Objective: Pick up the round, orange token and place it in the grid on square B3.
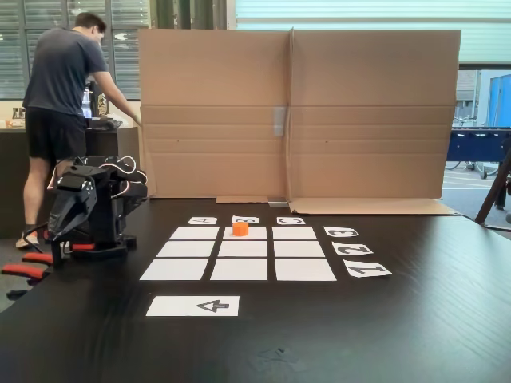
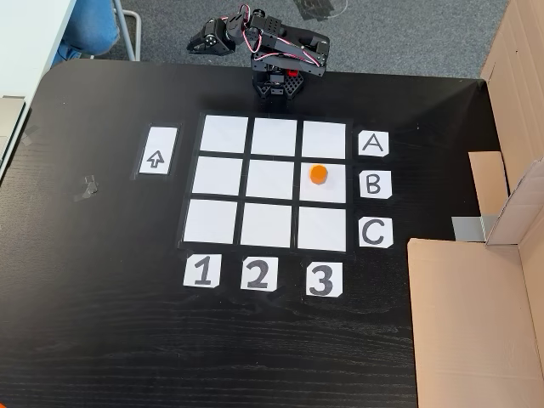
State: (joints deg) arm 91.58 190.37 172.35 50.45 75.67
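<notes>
In a fixed view, the token (image 1: 240, 228) sits in the upper middle of the grid (image 1: 175, 270), on the far-row square under the centre letter card. The folded arm (image 1: 89, 203) stands at the left of the frame, well apart from the token, which lies to its right. The fingers are clenched.

In the other fixed view, the token (image 2: 318, 173) rests on square B3 (image 2: 333, 192), right of centre, in line with card B (image 2: 374, 184) and above card 3 (image 2: 324, 280). The arm (image 2: 270, 47) is curled up at top centre, so the token lies below and slightly right of it. The placing looks done.
</notes>
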